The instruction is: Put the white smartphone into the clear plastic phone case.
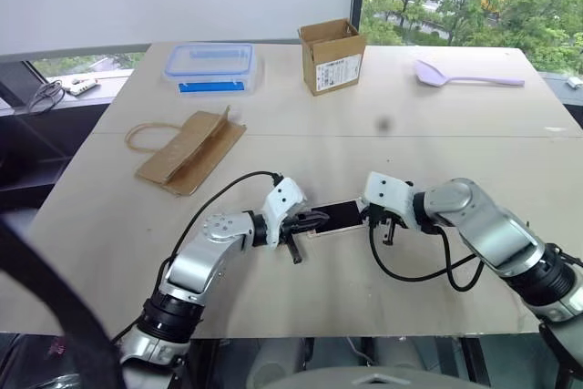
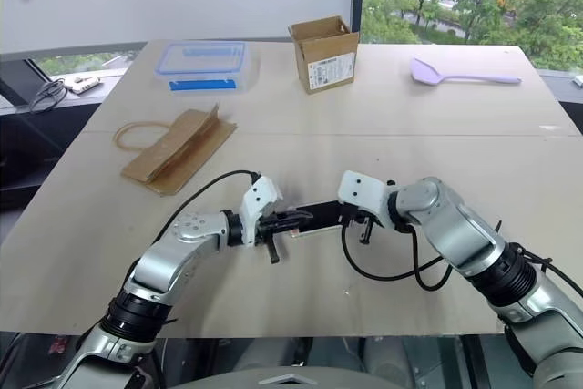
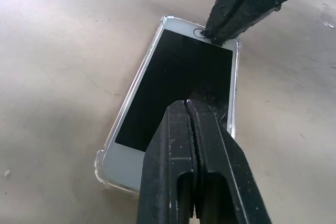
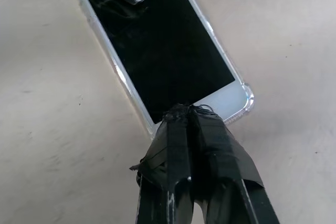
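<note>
The white smartphone (image 3: 178, 77) lies flat, black screen up, on the table near the front edge, between my two grippers. The clear plastic phone case (image 3: 100, 164) surrounds it; its see-through rim and bumper corners (image 4: 248, 100) show around the white body. My left gripper (image 3: 191, 104) is shut, its tips resting on the screen near one short end. My right gripper (image 4: 184, 110) is shut too, with its tips on the white bezel at the opposite short end. In the left eye view the phone (image 1: 339, 215) sits between the left gripper (image 1: 317, 220) and the right gripper (image 1: 372, 216).
A brown paper bag (image 1: 191, 148) lies left of centre. Farther back stand a clear food box with a blue-rimmed lid (image 1: 210, 66) and an open cardboard box (image 1: 332, 56). A lilac spoon (image 1: 466, 76) rests at the far right. The table's front edge (image 1: 364, 332) is close.
</note>
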Controlling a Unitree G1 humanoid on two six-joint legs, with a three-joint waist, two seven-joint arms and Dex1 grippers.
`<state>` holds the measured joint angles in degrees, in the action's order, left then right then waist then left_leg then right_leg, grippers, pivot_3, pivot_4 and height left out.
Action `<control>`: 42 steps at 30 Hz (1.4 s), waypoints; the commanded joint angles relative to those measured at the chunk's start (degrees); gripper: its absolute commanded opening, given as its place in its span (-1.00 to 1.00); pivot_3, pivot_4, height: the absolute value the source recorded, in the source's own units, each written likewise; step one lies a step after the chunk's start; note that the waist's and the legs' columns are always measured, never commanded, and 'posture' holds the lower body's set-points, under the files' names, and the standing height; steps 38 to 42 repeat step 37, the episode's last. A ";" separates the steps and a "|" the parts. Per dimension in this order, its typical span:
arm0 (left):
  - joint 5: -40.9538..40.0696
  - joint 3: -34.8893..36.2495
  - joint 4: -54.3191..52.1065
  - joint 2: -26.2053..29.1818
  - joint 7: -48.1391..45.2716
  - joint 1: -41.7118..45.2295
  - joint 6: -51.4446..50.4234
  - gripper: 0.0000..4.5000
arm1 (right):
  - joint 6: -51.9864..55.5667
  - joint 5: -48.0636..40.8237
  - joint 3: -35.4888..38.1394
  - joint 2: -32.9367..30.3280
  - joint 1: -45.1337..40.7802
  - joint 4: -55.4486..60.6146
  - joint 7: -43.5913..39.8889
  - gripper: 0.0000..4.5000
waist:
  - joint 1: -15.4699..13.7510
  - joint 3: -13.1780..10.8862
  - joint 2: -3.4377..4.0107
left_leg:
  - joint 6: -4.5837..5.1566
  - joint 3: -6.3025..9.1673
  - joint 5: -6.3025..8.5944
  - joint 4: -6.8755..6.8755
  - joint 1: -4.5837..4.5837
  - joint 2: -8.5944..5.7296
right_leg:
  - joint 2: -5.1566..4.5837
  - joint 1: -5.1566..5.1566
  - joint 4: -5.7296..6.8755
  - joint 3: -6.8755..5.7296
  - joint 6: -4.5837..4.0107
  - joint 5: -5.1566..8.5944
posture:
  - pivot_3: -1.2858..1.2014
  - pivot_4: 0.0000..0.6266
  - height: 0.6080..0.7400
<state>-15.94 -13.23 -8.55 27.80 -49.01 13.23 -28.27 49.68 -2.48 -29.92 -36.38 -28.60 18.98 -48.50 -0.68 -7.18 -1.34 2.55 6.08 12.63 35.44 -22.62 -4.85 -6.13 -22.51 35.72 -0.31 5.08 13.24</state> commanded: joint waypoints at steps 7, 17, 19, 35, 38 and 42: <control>-10.69 13.69 -4.43 -4.99 5.36 -0.93 -1.28 -0.99 | -15.39 -6.64 15.09 5.33 15.43 2.60 4.58 -1.00 | -0.27 -1.15 0.74 | -0.03 0.06 -0.02 0.00 -0.41 -0.17 | 0.10 -0.34 0.00 0.00 -0.03 -0.27 | 0.03 -0.52 1.00; -18.11 21.16 -12.53 -2.04 5.61 -7.06 -3.33 0.20 | -20.67 -17.05 33.16 3.57 23.79 9.69 3.09 0.68 | -0.24 -1.64 0.78 | -0.22 0.05 -0.35 0.16 -1.23 -0.21 | 0.17 -1.12 0.16 0.03 -0.10 -0.32 | 0.03 -0.52 1.00; -18.83 22.31 -15.63 -0.26 5.30 -10.97 -3.44 0.63 | -21.07 -19.34 37.53 1.10 29.04 11.79 1.09 1.00 | -0.34 -1.68 0.80 | -0.22 0.05 -0.34 0.15 -1.25 -0.27 | 0.10 -1.11 0.10 0.04 -0.10 -0.31 | 0.03 -0.52 1.00; -16.46 24.92 -25.62 3.23 8.67 -31.23 0.09 0.98 | -30.47 -19.70 50.67 -1.84 47.71 13.05 0.64 1.00 | -0.34 -2.04 1.02 | -0.20 -0.11 -0.03 0.56 -1.19 0.02 | 0.05 -0.98 0.16 0.11 -0.35 -0.20 | 0.03 -0.52 1.00; -15.82 24.33 -24.52 2.94 9.09 -30.41 0.43 0.98 | -31.92 -18.30 50.36 -0.91 47.90 12.19 2.37 1.00 | -0.39 -2.04 1.02 | -0.20 -0.10 -0.03 0.60 -1.19 0.02 | 0.07 -0.95 0.16 0.08 -0.39 -0.23 | 0.03 -0.52 1.00; -15.82 24.33 -24.52 2.94 9.09 -30.41 0.43 0.98 | -31.92 -18.30 50.36 -0.91 47.90 12.19 2.37 1.00 | -0.39 -2.04 1.02 | -0.20 -0.10 -0.03 0.60 -1.19 0.02 | 0.07 -0.95 0.16 0.08 -0.39 -0.23 | 0.03 -0.52 1.00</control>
